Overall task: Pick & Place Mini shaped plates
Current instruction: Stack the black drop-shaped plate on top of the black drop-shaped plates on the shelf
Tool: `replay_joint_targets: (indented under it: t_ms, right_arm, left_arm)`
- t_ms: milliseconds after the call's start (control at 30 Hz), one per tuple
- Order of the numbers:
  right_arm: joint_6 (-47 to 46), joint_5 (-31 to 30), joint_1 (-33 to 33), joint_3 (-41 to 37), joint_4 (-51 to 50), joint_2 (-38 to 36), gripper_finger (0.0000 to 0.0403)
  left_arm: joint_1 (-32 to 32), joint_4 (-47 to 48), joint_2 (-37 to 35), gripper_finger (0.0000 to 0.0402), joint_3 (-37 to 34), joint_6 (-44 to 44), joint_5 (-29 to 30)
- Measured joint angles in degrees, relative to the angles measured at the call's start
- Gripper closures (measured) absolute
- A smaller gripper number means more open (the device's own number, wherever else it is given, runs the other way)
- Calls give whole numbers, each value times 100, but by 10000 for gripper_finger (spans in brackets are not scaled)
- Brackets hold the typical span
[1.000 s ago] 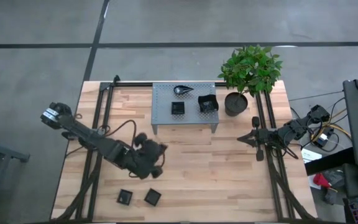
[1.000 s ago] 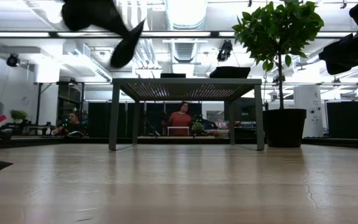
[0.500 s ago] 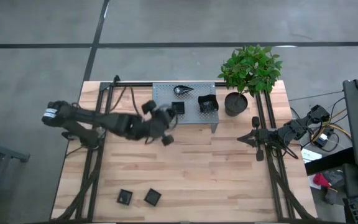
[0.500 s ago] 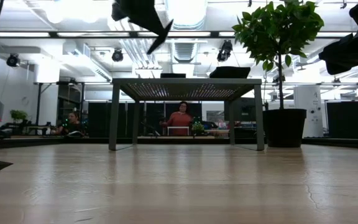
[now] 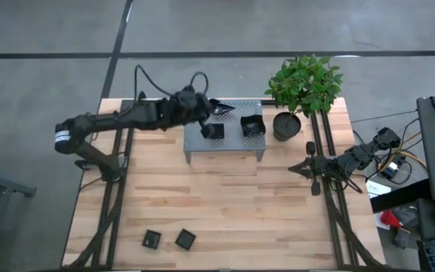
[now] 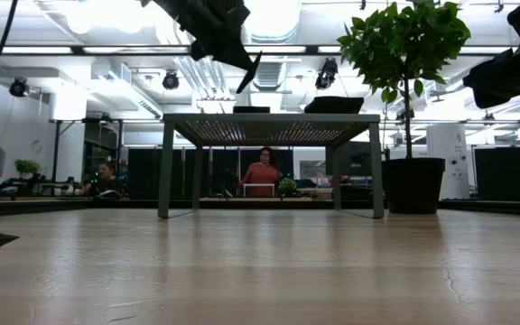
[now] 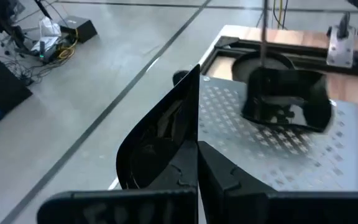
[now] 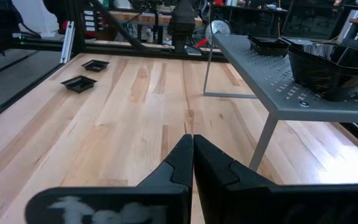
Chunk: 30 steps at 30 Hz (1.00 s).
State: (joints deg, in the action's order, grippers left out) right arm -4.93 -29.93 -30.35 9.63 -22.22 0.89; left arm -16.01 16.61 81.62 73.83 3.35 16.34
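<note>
My left gripper (image 5: 204,121) hovers over the left end of the grey perforated stand (image 5: 236,142), shut on a small black plate (image 7: 163,134). In the low view it hangs above the stand's top (image 6: 269,117). On the stand lie a leaf-shaped plate (image 5: 222,109), a small square plate (image 5: 217,131) and a wavy-edged plate (image 5: 252,125). Two more small square plates (image 5: 152,239) (image 5: 185,239) rest flat on the table near its near edge. My right gripper (image 5: 309,168) waits shut at the table's right side. My left gripper pinches the small black plate by its rim (image 7: 191,134) between the two fingers. The plate stands on edge, one face turned sideways, and juts out past the fingertips. It is lifted clear above the stand, and in the low view its corner (image 6: 247,77) points down.
A potted plant in a black round pot (image 5: 286,126) stands just right of the stand. Black rails (image 5: 119,162) run along both sides of the table. Bare wood (image 5: 232,204) lies between the stand and the near edge. People sit in the room beyond (image 6: 262,171).
My left gripper, carrying the plate, has swung from the table's near-left area toward the far edge and risen, ending over the stand's left end. It has turned along the way. The two plates near the near edge and the plates on the stand have stayed put.
</note>
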Motion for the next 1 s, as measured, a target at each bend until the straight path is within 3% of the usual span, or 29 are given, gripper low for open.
replay_joint_targets:
  t_ms: [267,400,633,1000]
  right_arm:
    - [0,-1,0,0,2,2,394]
    - [-2,-2,2,0,2,2,394]
    - [0,-2,0,0,2,0,394]
    - [0,0,1,0,0,2,394]
  left_arm:
    - [-590,-783,497,401,-94,55,-1320]
    - [-599,-604,806,401,69,264,-1359]
    - [-634,236,1068,401,518,492,-899]
    - [-642,259,1337,401,655,671,-886]
